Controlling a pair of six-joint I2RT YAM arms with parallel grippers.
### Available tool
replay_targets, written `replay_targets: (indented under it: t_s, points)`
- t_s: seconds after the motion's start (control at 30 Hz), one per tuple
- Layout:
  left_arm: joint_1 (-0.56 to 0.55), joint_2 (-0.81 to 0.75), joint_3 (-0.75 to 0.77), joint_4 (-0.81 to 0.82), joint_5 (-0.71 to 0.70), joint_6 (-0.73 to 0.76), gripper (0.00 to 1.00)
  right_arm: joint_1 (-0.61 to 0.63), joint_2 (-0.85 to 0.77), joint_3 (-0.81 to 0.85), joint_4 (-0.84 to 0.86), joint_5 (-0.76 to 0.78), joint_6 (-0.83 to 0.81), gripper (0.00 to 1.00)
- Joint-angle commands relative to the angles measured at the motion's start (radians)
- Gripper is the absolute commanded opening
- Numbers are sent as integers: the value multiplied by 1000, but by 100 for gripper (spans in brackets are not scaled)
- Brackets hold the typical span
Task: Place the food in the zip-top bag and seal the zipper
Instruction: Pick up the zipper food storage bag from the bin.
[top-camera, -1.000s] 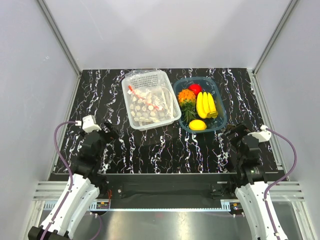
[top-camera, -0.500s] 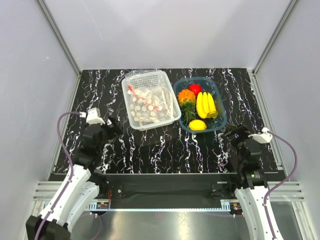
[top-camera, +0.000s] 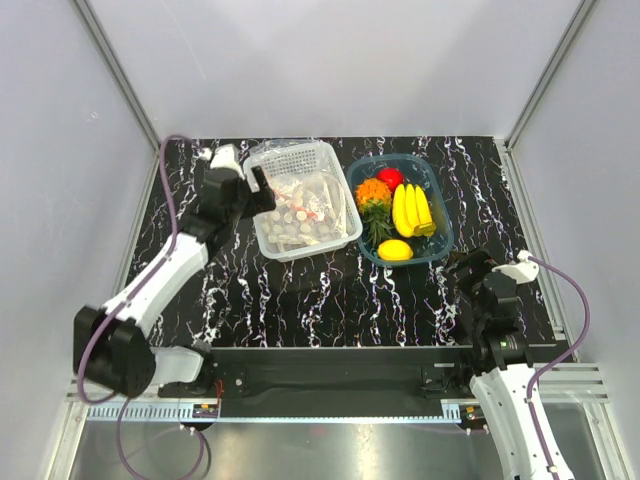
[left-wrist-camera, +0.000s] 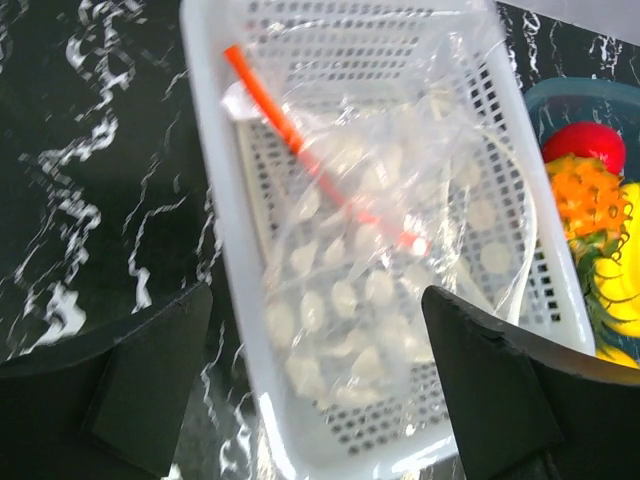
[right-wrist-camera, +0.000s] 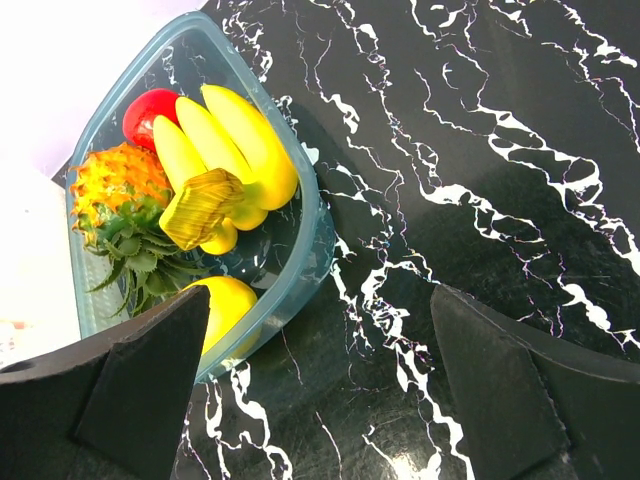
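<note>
The zip-top bag (top-camera: 300, 208), clear with white dots, lies crumpled inside a white perforated basket (top-camera: 288, 154). Its zipper (left-wrist-camera: 300, 150) shows as an orange-red strip running diagonally across the bag (left-wrist-camera: 380, 270). The food sits in a blue-tinted tub (top-camera: 441, 218): an orange piece with green leaves (top-camera: 373, 193), a red fruit (top-camera: 390, 177), a banana bunch (top-camera: 412, 208) and a lemon (top-camera: 396, 250). My left gripper (top-camera: 261, 190) hovers open over the basket's left rim, with the bag between its jaws (left-wrist-camera: 315, 300) and untouched. My right gripper (top-camera: 463, 272) stands open over bare table in front of the tub (right-wrist-camera: 320, 300).
Basket and tub stand side by side at the back middle of the black marbled table (top-camera: 330, 290). Grey walls close in the left, right and back. The tub's near corner (right-wrist-camera: 300, 250) is just left of my right gripper.
My left arm has swung from the near left of the table forward and right to the basket's left rim. The right arm has hardly moved.
</note>
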Motion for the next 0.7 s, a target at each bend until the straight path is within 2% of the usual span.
replay_targets:
  t_s: [0.0,0.2,0.3,0.33,0.47,0.57,0.67]
  points:
    - [-21,109,119,-16,10,39,91,5,-8,10,43,-7,-13,100]
    - [-25,291,198,-10,-18,46,87,5,-8,14,40,-9,-14,100]
    - [-25,369,254,-17,22,59,60,5,-10,14,40,-14,-14,100]
    - [-25,394,272,-31,36,60,36,5,-13,12,39,-14,-14,100]
    - [-36,344,288,-62,97,59,8,5,-13,12,40,-14,-14,100]
    - [-35,215,256,-77,134,46,0,5,-8,14,40,-14,-16,100]
    - [-35,69,228,-99,201,22,0,5,-4,12,45,-17,-18,100]
